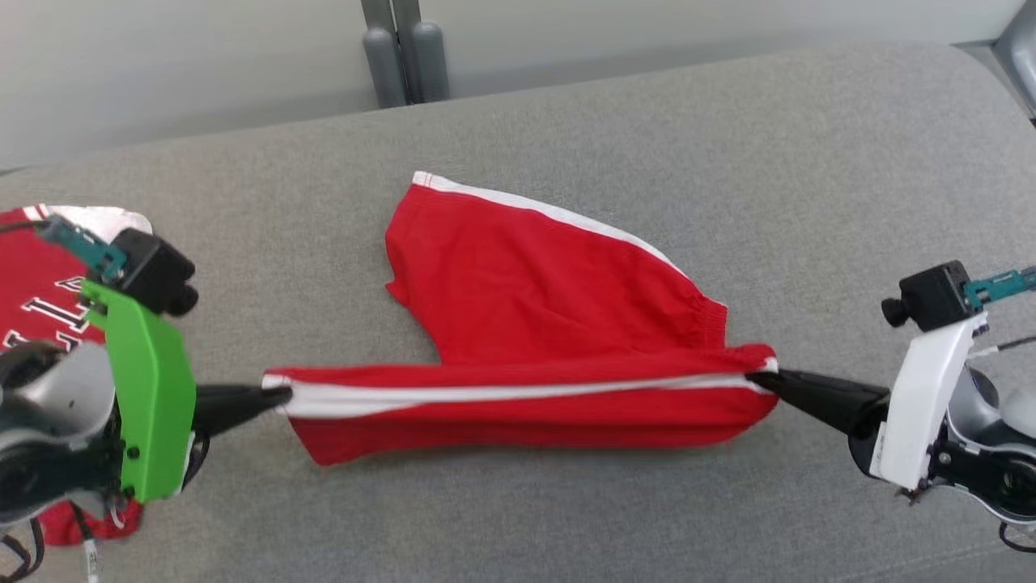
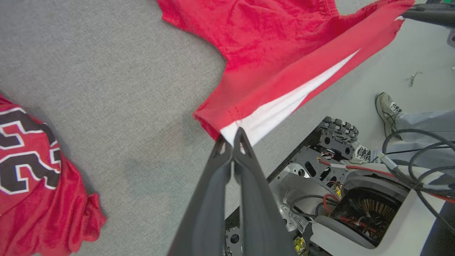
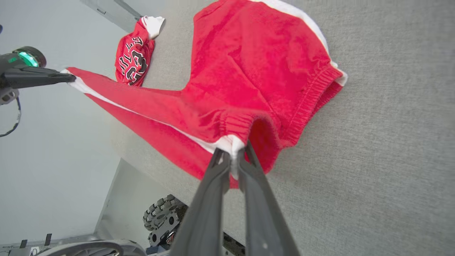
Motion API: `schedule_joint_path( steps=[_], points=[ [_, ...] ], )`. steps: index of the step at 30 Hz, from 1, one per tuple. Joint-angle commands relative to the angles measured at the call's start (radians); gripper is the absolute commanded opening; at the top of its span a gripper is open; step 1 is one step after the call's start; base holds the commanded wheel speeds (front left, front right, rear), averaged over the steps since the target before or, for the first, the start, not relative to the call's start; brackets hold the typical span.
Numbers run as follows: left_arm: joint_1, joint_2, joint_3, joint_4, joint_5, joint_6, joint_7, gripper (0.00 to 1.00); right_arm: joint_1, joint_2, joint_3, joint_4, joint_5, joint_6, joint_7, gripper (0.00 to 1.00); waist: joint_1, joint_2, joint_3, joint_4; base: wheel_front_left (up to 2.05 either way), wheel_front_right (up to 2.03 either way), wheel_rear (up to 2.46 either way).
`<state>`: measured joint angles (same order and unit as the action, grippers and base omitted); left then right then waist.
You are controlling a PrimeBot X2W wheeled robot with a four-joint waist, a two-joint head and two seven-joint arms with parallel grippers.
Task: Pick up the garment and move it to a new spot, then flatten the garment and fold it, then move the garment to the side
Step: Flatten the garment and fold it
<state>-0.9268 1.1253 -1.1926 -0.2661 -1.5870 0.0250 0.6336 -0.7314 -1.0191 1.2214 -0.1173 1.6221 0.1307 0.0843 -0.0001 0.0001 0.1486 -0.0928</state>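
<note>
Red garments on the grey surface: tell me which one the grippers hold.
The red shorts with white side stripes, stretched between the left gripper and right gripper. The red lettered jersey lies loose, ungripped.

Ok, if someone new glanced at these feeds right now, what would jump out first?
The red shorts, pulled taut across the middle of the grey surface: the left gripper pinches a leg hem and the right gripper the waistband, both on the white side stripe. Next, a crumpled red jersey at the far left, behind the left arm.
</note>
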Motion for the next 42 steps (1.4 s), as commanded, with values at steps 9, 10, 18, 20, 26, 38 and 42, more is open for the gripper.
schedule_joint_path(
  steps=[9,10,18,20,26,38,42],
  points=[
    [-0.227,-0.138,0.064,0.232,0.013,0.027,0.142,0.00,-0.066,0.093,-0.087,0.066,0.078,0.000,-0.101,0.00,0.0001,-0.0001,0.229,-0.059,0.00,0.00,0.00],
    [-0.243,-0.151,0.066,0.253,0.016,0.028,0.150,0.00,-0.069,0.100,-0.092,0.073,0.083,0.000,-0.106,0.00,0.0001,-0.0001,0.242,-0.064,0.00,0.00,0.00],
    [-0.399,-0.259,0.091,0.423,0.086,0.005,0.174,0.00,-0.107,0.182,-0.134,0.107,0.081,0.000,-0.153,0.00,0.0001,-0.0001,0.353,-0.121,0.00,0.00,0.00],
    [-0.427,-0.282,0.092,0.466,0.100,-0.001,0.180,0.00,-0.115,0.201,-0.146,0.114,0.077,0.000,-0.167,0.00,0.0001,-0.0001,0.372,-0.137,0.00,0.00,0.00],
    [-0.497,-0.340,0.092,0.579,0.141,-0.022,0.183,0.00,-0.142,0.254,-0.157,0.128,0.058,0.000,-0.156,0.00,0.0001,-0.0001,0.424,-0.181,0.00,0.00,0.00],
    [-0.498,-0.422,0.088,0.759,0.157,-0.087,0.134,1.00,-0.157,0.325,-0.167,0.188,0.025,0.000,-0.148,1.00,0.0001,-0.0001,0.442,-0.202,0.00,0.00,0.00],
    [-0.477,-0.436,0.088,0.787,0.133,-0.112,0.134,1.00,-0.146,0.326,-0.170,0.203,0.020,0.000,-0.142,1.00,0.0001,-0.0001,0.412,-0.190,0.00,0.00,0.00]
  ],
)
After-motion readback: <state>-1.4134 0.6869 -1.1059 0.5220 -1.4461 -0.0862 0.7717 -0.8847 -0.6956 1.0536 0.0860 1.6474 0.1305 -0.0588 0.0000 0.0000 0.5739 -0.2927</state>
